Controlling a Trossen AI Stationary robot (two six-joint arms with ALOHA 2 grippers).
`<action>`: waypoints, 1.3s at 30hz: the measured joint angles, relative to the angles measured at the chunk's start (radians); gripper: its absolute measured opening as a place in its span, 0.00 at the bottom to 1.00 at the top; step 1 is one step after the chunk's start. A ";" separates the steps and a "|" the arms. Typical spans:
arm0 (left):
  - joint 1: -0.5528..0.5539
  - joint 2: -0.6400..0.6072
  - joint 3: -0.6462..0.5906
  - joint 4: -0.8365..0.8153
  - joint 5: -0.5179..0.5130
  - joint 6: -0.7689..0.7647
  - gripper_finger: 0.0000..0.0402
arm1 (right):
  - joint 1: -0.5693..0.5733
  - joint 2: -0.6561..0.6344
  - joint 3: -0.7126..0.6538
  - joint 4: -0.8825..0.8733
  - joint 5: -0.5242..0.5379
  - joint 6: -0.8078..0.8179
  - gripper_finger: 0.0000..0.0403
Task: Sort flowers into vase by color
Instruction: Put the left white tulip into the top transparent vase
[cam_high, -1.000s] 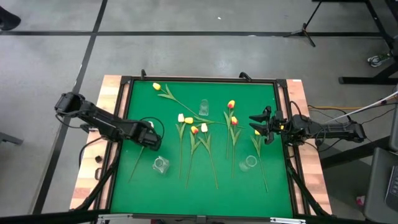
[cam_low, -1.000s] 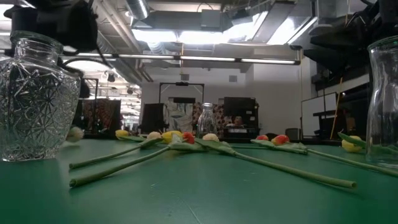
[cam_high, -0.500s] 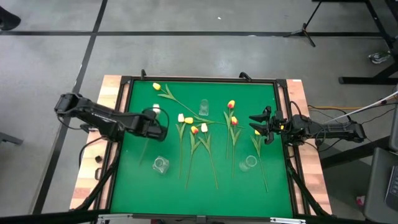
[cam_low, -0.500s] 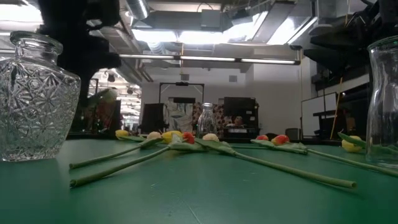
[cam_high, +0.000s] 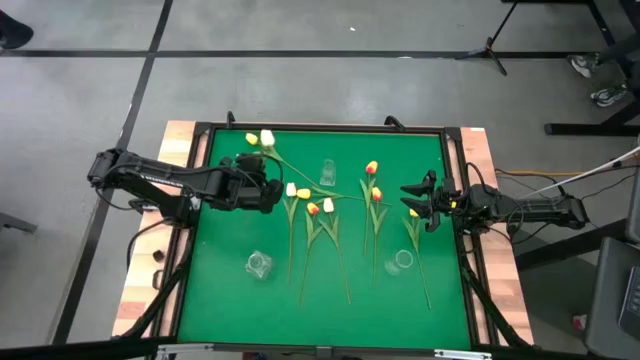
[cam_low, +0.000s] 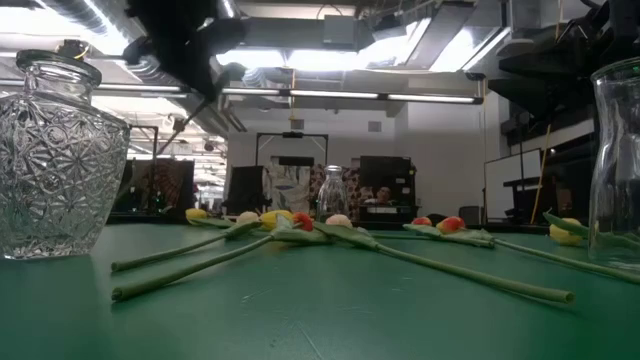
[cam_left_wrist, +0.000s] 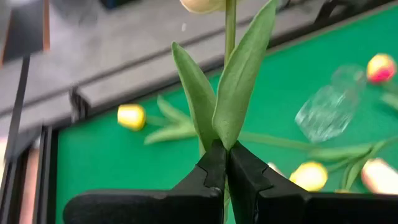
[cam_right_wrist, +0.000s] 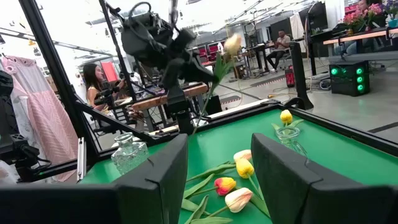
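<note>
- Nearest in the low view, a cut-glass vase (cam_low: 58, 160) stands on the green mat (cam_high: 225, 300) at one side and a plain clear vase (cam_low: 617, 165) at the other; from above these are the near-left vase (cam_high: 258, 264) and the near-right one (cam_high: 400, 262).
- Between and behind them the tulips (cam_high: 320, 215) lie flat on the mat, stems running toward the near edge, heads yellow, cream and orange-red.
- One yellow tulip (cam_high: 412, 214) lies just beside the right gripper, its stem reaching past the near-right vase.
- The right gripper (cam_high: 416, 201) hangs over the mat's right edge, jaws spread, nothing between them.
- A third, small vase (cam_high: 327, 173) stands past the middle of the mat, among the heads.
- The left gripper (cam_high: 268, 190) is lifted over the far-left part of the mat, jaws pressed together, pinching the stem of a cream tulip (cam_high: 266, 139).
- In the left wrist view that stem (cam_left_wrist: 230, 37) rises between the fingers (cam_left_wrist: 211, 177) with two leaves, the pale head cut by the frame's edge.
- The held tulip is clear of the mat and in no vase; its head points toward the far edge.
- A yellow tulip (cam_high: 252, 139) lies at the far-left corner, its head just beside the held one as seen from above.
- In the room beyond the table, a seated person (cam_right_wrist: 99, 84) shows in the right wrist view.
</note>
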 joint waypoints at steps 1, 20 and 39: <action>0.000 0.000 0.007 0.032 -0.026 0.033 0.00 | 0.000 0.000 0.000 0.000 0.000 -0.003 0.44; 0.130 0.000 0.014 1.060 0.182 0.915 0.00 | 0.000 0.000 0.000 0.001 0.000 -0.012 0.44; 0.358 0.001 -0.241 1.734 0.591 1.037 0.00 | 0.000 0.000 0.000 0.002 0.034 -0.012 0.44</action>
